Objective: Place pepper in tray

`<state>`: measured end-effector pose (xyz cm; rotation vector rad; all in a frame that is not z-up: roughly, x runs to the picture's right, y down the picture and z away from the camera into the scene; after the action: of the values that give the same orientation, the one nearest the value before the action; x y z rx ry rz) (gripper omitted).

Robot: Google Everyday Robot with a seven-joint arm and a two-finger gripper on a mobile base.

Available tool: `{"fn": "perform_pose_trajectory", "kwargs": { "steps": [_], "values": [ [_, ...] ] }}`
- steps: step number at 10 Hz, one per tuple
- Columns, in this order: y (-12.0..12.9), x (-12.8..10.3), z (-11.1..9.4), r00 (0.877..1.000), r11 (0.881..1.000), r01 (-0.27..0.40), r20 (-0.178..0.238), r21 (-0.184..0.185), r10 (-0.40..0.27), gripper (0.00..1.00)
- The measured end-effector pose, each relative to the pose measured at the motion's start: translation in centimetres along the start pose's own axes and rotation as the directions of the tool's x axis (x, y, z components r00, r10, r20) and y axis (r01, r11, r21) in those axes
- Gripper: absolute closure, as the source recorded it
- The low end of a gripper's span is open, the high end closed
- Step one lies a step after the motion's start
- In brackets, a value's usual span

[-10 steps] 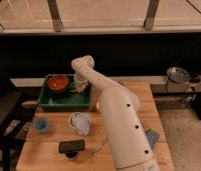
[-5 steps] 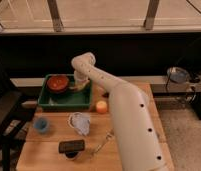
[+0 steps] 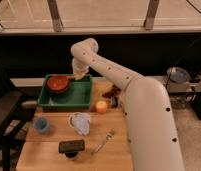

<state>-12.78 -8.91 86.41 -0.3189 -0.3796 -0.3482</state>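
While your arm point(image 3: 114, 75) bends over the green tray point(image 3: 66, 95), the gripper point(image 3: 76, 75) hangs at its far right corner, just beside a red bowl point(image 3: 58, 83). You can't tell its grip, the pepper isn't identifiable, and no lettering reads.

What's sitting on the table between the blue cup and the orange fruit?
In the camera view, a crumpled white cloth lies between the blue cup and the orange fruit. The gripper is over the green tray's far right corner.
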Motion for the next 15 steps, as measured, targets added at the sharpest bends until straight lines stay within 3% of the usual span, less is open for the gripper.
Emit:
{"fn": "perform_pose_trajectory", "kwargs": {
  "steps": [3, 6, 9, 12, 14, 15],
  "values": [
    [-0.2, -1.0, -3.2, 1.0, 1.0, 0.005, -0.01, 0.014, -0.005, 0.57],
    [0.9, -1.5, -1.8, 1.0, 1.0, -0.011, 0.026, -0.02, 0.012, 0.27],
    [3.3, -2.3, 2.5, 0.993, 0.995, -0.033, 0.107, -0.089, 0.043, 0.23],
    [5.4, -4.1, 6.3, 0.974, 0.984, -0.045, 0.21, -0.172, 0.081, 0.23],
    [5.9, -4.9, 7.3, 0.97, 0.978, -0.046, 0.225, -0.203, 0.092, 0.23],
    [6.0, -4.7, 7.2, 0.972, 0.978, -0.055, 0.211, -0.203, 0.099, 0.23]
  ]
}}
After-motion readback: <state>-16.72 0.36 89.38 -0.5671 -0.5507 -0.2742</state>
